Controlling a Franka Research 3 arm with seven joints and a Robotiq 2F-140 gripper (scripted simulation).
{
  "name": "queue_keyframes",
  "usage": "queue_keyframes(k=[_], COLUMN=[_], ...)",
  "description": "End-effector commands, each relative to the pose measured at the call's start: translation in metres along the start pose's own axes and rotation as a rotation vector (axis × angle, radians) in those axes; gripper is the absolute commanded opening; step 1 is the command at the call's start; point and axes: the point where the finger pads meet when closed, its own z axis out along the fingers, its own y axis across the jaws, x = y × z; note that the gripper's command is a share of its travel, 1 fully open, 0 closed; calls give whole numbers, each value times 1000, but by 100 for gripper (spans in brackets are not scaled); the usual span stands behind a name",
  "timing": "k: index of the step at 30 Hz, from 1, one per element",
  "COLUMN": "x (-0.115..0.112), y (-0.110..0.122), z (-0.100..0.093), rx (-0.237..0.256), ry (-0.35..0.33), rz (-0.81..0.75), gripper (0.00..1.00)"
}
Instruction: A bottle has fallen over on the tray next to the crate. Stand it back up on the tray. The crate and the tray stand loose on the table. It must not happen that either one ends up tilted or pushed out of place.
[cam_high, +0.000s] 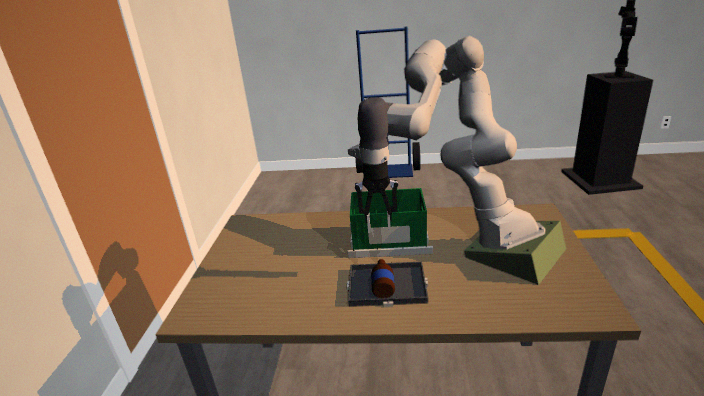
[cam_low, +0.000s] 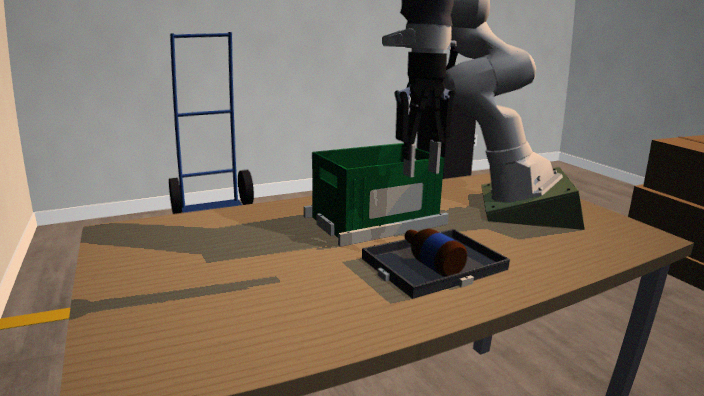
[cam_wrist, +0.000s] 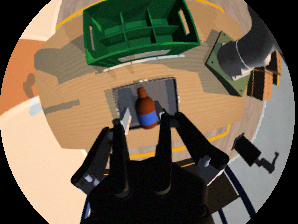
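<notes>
A brown bottle with a blue label (cam_high: 383, 279) lies on its side in the dark tray (cam_high: 387, 284), neck toward the green crate (cam_high: 385, 218). It also shows in the exterior view (cam_low: 436, 249) and in the wrist view (cam_wrist: 147, 110). My gripper (cam_high: 378, 218) hangs well above the table, in front of the crate and above the tray's far side. Its fingers are partly open with nothing between them, as the exterior view (cam_low: 422, 167) and the wrist view (cam_wrist: 141, 125) show.
The tray (cam_low: 435, 261) lies just in front of the crate (cam_low: 375, 186), which sits on a grey base. The arm's green pedestal (cam_high: 517, 248) stands at the right of the table. A blue hand truck (cam_low: 207, 125) stands on the floor behind.
</notes>
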Motion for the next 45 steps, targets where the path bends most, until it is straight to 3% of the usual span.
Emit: queue_keyframes(k=[1,25,34,45], x=[1,1,1,1], y=[0,0,0,0], z=[0,4,18,56], rx=[0,0,0,0], ry=[2,2,2,2], rz=[-12,-12,-12,-12], gripper=[38,38,38,38])
